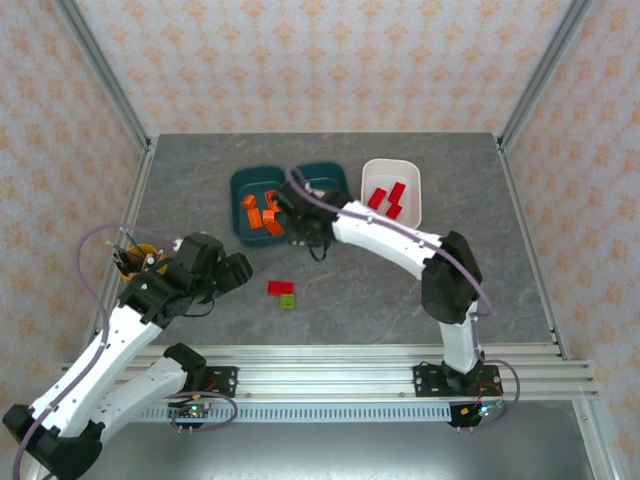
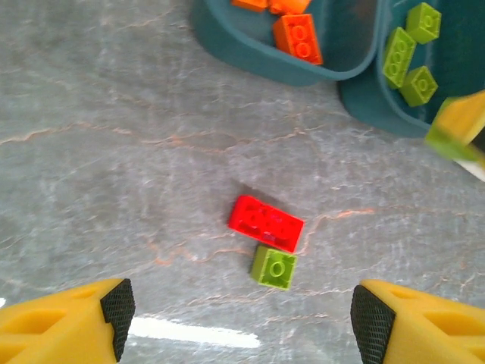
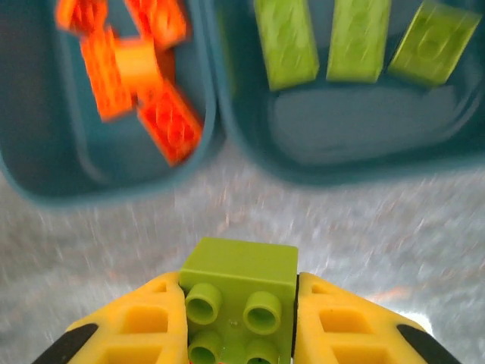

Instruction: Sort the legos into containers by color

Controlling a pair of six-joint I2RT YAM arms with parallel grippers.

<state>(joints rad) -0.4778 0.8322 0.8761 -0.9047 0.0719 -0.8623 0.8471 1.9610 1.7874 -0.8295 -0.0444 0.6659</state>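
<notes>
At lower centre, our right gripper (image 3: pixel 239 322) pinches a yellow-green square plastic brick (image 3: pixel 239 273). Above it, a dark teal plastic bin (image 3: pixel 30 163) at upper left holds orange bricks (image 3: pixel 170 121), and a second teal bin (image 3: pixel 364 144) at upper right holds green oblong bricks (image 3: pixel 286 45). Our left gripper (image 2: pixel 242 322) hangs spread over a red oblong brick (image 2: pixel 266 222) touching a small green brick (image 2: pixel 273 267) on the grey table (image 2: pixel 114 152).

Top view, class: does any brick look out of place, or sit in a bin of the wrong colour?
Two bricks are out of place: a red brick and a small green brick lie loose on the table, outside the bins. Inside the bins, no colours look mixed. The right gripper holds a four-stud green brick.
</notes>
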